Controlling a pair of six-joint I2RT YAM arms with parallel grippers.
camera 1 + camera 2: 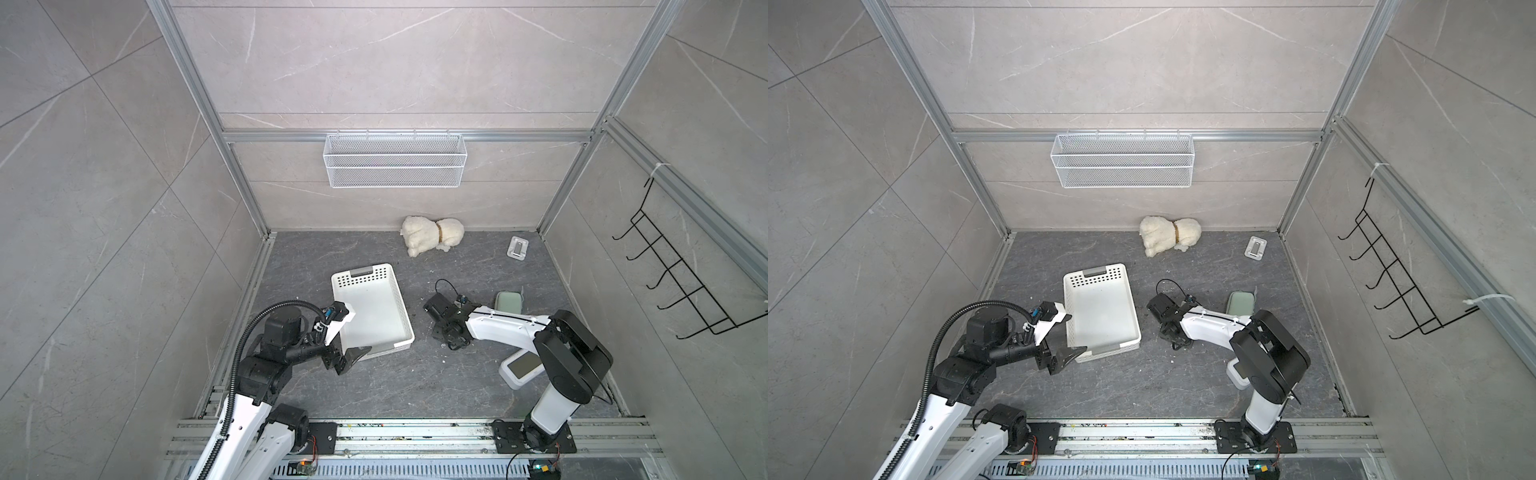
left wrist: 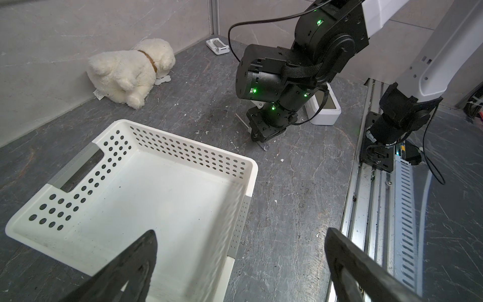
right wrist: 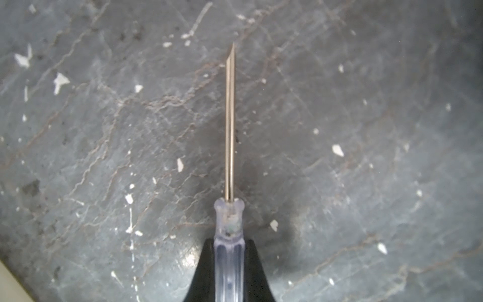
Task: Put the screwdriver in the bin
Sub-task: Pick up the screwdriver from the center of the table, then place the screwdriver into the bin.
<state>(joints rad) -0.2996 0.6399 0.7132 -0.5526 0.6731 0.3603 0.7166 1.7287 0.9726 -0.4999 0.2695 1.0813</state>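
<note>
Fingers (image 3: 205,274) of the right gripper (image 3: 229,240) pinch the screwdriver (image 3: 230,170) handle (clear plastic).

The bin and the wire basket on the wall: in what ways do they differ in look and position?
The bin lies on the dark tabletop; the wire basket hangs from the rail on the back wall. The bin is solid plastic with round holes in its sides; the wire basket is fine mesh. The bin has grey handle strips; the wire basket has none. Both are white, with nothing visible inside.
</note>
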